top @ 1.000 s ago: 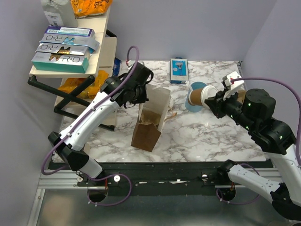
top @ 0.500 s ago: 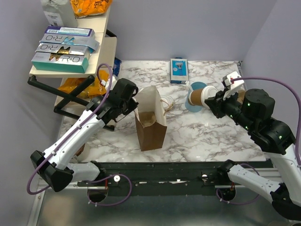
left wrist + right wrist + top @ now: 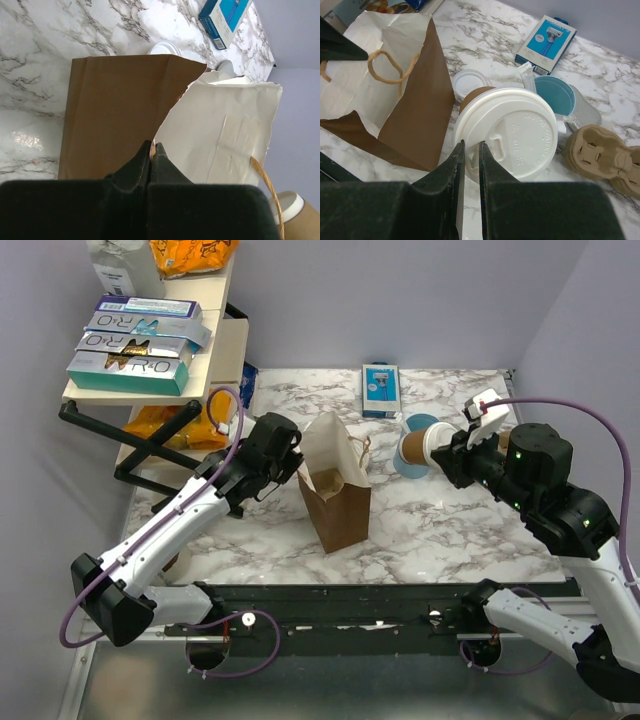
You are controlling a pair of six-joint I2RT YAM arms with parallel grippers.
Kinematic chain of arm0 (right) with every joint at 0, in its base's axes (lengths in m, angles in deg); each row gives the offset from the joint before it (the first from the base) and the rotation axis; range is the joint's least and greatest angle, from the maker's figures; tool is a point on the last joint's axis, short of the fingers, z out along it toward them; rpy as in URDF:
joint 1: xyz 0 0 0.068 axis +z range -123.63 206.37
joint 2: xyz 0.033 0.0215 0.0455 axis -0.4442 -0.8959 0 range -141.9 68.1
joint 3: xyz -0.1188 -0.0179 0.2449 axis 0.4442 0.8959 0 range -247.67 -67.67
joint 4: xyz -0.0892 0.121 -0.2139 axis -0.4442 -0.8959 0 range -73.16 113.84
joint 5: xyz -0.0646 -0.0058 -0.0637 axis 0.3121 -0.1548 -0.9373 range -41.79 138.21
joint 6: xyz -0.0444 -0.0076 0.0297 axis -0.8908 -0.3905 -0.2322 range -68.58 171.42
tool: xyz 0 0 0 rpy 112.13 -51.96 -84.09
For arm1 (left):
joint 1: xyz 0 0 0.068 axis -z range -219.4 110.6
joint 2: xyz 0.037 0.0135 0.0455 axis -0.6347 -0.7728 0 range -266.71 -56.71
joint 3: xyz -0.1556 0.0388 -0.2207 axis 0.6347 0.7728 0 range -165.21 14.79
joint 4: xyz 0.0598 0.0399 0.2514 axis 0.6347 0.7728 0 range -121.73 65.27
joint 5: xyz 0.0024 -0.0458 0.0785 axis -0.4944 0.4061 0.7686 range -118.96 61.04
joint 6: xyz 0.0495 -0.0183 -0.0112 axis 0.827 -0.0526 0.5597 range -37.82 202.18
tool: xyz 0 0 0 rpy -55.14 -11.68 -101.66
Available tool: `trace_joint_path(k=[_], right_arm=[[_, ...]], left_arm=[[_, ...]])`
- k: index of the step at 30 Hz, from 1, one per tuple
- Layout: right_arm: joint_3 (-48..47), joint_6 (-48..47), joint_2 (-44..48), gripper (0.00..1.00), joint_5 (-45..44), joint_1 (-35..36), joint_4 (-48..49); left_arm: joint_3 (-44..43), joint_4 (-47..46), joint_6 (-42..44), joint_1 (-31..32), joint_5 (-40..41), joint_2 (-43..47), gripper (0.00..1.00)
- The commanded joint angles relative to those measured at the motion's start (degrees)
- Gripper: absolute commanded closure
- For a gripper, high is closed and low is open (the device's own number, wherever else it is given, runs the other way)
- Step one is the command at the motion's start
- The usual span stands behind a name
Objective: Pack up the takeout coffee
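Note:
The takeout coffee [image 3: 418, 444], a tan paper cup with a white lid [image 3: 515, 132], hangs on its side above the table, base pointing left. My right gripper [image 3: 470, 147] is shut on the lid's rim, and in the top view the right gripper [image 3: 447, 452] sits just right of the cup. A brown paper bag [image 3: 338, 495] stands open, mouth up, left of the cup. My left gripper [image 3: 151, 147] is shut on the bag's rim, pinching where brown outside [image 3: 110, 110] meets white lining [image 3: 225, 125]. From above, the left gripper [image 3: 297, 462] is at the bag's left top edge.
A light-blue mug [image 3: 555, 95] and a brown pulp carrier [image 3: 602, 152] lie on the table beyond the cup. A loose white lid [image 3: 469, 80] rests behind the bag. A blue razor box [image 3: 380, 390] lies at the back. A shelf of boxes [image 3: 140, 350] stands at the left.
My left arm pulled back, then dragged the bag rightward by its rim; the bag now stands nearer the cup. The right gripper and cup edged slightly left.

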Motion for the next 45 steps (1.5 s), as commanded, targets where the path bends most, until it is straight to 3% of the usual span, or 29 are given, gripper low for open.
trace_joint_path(k=[1,8,19,22,23,28,32,33,37,41,45], right_arm=[[-0.36,0.58,0.01,0.99,-0.87,-0.16,1.0],[0.08,0.49,-0.08,0.99,-1.49,-0.16,1.08],[0.34,-0.3,-0.69,0.99,-1.75,-0.16,2.92],[-0.96,-0.74,-1.57,0.99,-0.52,-0.16,4.42],[-1.84,-1.18,-2.53,0.99,0.0,-0.16,4.34],[-6.59,-2.85,-4.12,0.99,2.81,-0.16,4.6],[-12.12,-3.73,-7.37,0.99,14.2,-0.07,4.42],[-14.92,-3.82,-8.33,0.99,15.9,0.02,4.16],[-23.1,-5.13,-12.99,0.99,16.62,3.26,2.32],[-32.6,-7.06,-22.37,0.99,8.05,13.51,-2.86],[-39.9,-5.23,-30.02,0.99,-1.91,19.26,-9.71]], left_arm=[[-1.36,-5.0,-0.84,0.81,-0.26,-0.74,1.0],[-2.41,-3.69,1.97,1.08,-1.58,-1.53,1.0],[-1.63,9.41,2.32,1.08,5.02,3.57,1.0],[0.14,7.21,3.55,1.17,3.35,4.97,0.82],[0.4,7.21,3.73,1.08,3.26,5.41,0.71],[0.66,8.09,4.34,1.08,4.13,7.26,0.36],[1.37,6.77,6.62,1.08,4.31,9.89,0.05],[1.28,6.42,7.24,1.08,4.22,10.25,0.01],[0.14,5.28,12.68,1.08,2.82,11.57,0.01],[-2.93,6.59,17.26,1.08,1.5,11.83,0.01],[-2.94,6.43,19.72,1.08,1.33,13.32,0.01]])
